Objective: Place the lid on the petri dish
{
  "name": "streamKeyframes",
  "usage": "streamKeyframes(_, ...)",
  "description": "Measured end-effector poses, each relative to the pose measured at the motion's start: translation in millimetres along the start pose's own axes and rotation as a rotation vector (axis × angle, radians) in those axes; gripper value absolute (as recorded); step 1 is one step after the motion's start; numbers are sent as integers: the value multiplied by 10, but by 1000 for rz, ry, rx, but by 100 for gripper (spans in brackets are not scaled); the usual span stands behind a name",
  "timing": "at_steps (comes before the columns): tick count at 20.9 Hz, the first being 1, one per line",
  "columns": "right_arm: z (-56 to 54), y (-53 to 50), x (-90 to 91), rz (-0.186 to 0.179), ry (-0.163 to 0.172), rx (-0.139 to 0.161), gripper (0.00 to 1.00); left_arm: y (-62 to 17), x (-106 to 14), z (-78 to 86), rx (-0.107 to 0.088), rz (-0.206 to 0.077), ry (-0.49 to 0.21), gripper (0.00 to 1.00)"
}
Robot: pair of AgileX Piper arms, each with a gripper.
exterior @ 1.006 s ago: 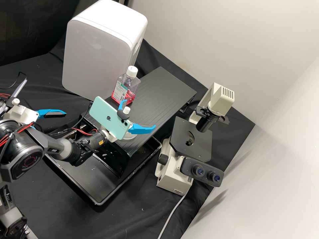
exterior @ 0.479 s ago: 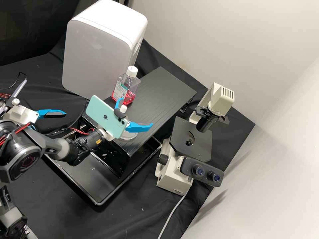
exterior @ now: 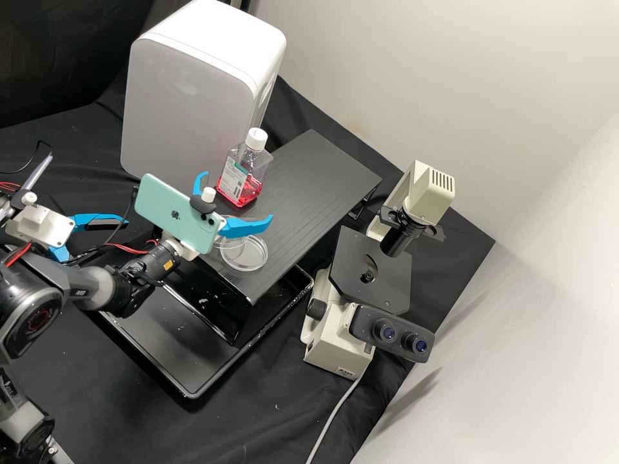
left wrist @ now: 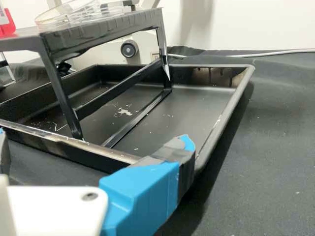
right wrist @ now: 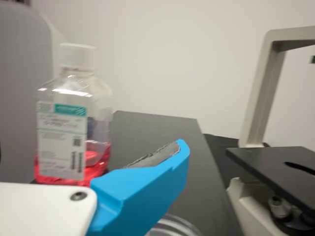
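Note:
A clear petri dish with its lid off lies near the front corner of the raised black platform. Its rim also peeks over the platform edge in the left wrist view and under the finger in the right wrist view. My right gripper hangs open, just left of and above the dish, holding nothing; both blue fingers are seen. My left gripper is open, low at the far left beside the black tray; one of its fingers is seen.
A bottle of red liquid stands on the platform behind the dish, also seen close in the right wrist view. A large white box sits behind it. A microscope stands to the right. The tray lies under the platform.
My right gripper has drawn back to the left and up, off the platform's front corner, uncovering the petri dish that now lies free. The left arm has barely shifted.

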State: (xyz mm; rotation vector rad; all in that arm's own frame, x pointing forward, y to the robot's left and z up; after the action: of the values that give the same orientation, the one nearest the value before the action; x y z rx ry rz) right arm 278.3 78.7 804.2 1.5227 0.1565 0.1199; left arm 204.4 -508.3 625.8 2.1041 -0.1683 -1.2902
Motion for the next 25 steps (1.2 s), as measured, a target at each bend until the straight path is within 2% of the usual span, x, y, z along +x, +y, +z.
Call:
streamKeyframes(3,-33,-82,-35,-31,10,-20,100,0,0,0,0,0,0,100)
streamKeyframes(6,-27,-132,-52,-47,5,-36,100,0,0,0,0,0,0,100)
streamKeyframes(11,86,-231,-70,-80,-47,-51,100,0,0,0,0,0,0,100)
streamKeyframes(14,98,-261,-85,-83,-61,-50,100,0,0,0,0,0,0,100)
streamKeyframes(16,92,-266,-86,-82,-62,-69,100,0,0,0,0,0,0,100)
streamKeyframes(25,92,-268,-87,-76,-70,-64,100,-15,4,-1,-3,-2,-1,100)
